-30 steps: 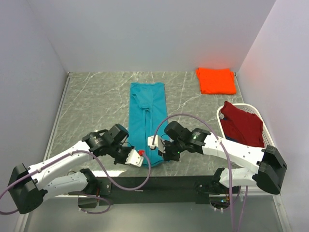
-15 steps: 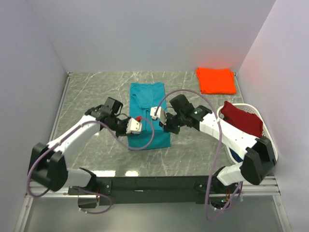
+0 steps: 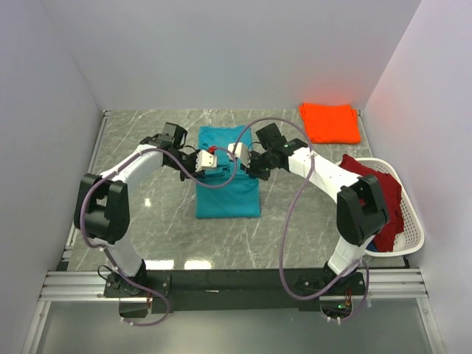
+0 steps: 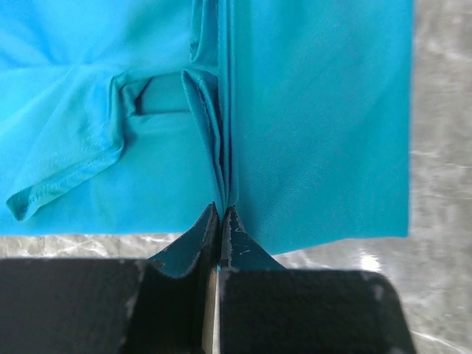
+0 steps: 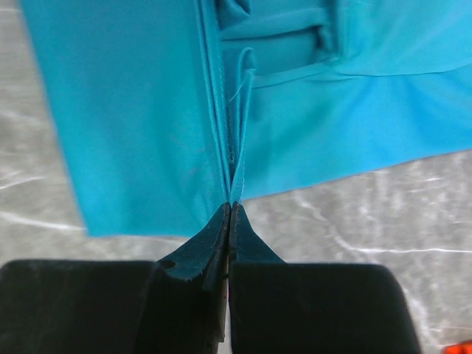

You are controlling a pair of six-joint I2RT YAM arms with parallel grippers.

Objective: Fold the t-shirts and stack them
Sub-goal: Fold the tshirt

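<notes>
Hem carried up the table: the fold is halfway over

The left gripper (image 4: 221, 215) and right gripper (image 5: 230, 210), each clamped on a pinch of the teal shirt (image 3: 228, 198), have dragged its near hem from the table's near edge to mid-table. The shirt is now doubled and probably ready to lay flat.

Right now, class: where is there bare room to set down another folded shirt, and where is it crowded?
Free: the table strip in front of the teal shirt, and the patch left of it. Crowded: mid-back, where left gripper and right gripper pinch that shirt; the right side, with orange shirt and basket.
</notes>
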